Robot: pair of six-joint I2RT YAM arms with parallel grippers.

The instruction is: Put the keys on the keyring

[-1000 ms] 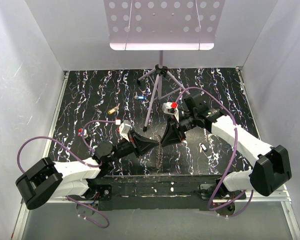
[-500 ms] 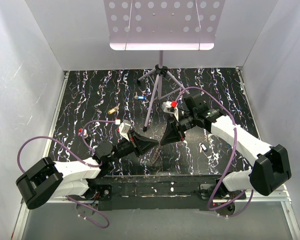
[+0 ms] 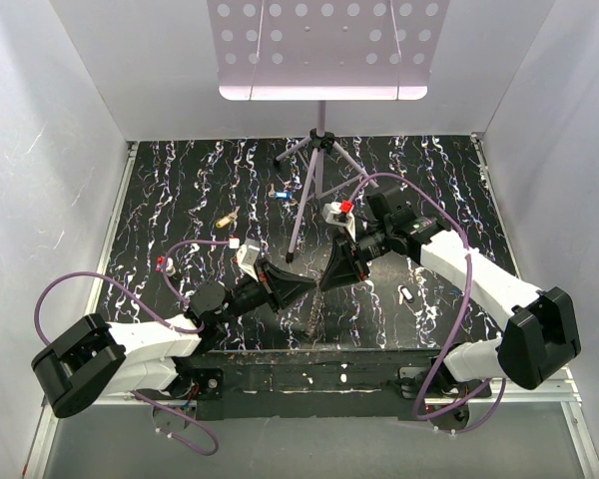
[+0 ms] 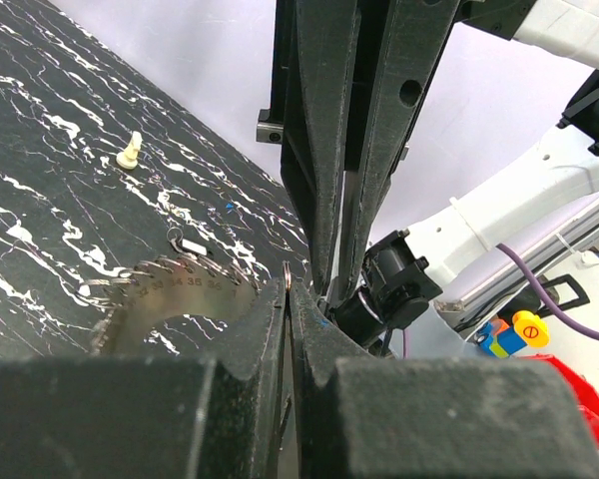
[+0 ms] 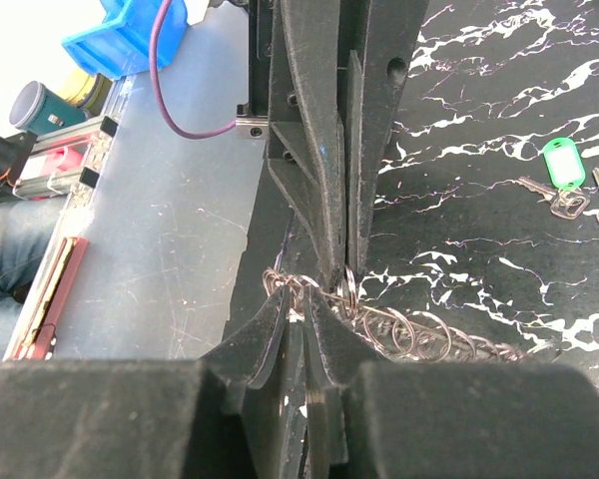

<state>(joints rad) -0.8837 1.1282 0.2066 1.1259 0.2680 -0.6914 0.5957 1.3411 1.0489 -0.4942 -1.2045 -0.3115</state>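
Centrally, left claw (image 3: 304,287) and right claw (image 3: 327,279) meet tip to tip by the near edge of the table (image 3: 449,180), both clenched on the keyring (image 3: 313,317), which dangles beneath them. Loose keys (image 3: 226,217) lie well apart toward the far-left corner, seemingly nearer the left arm (image 3: 150,344).
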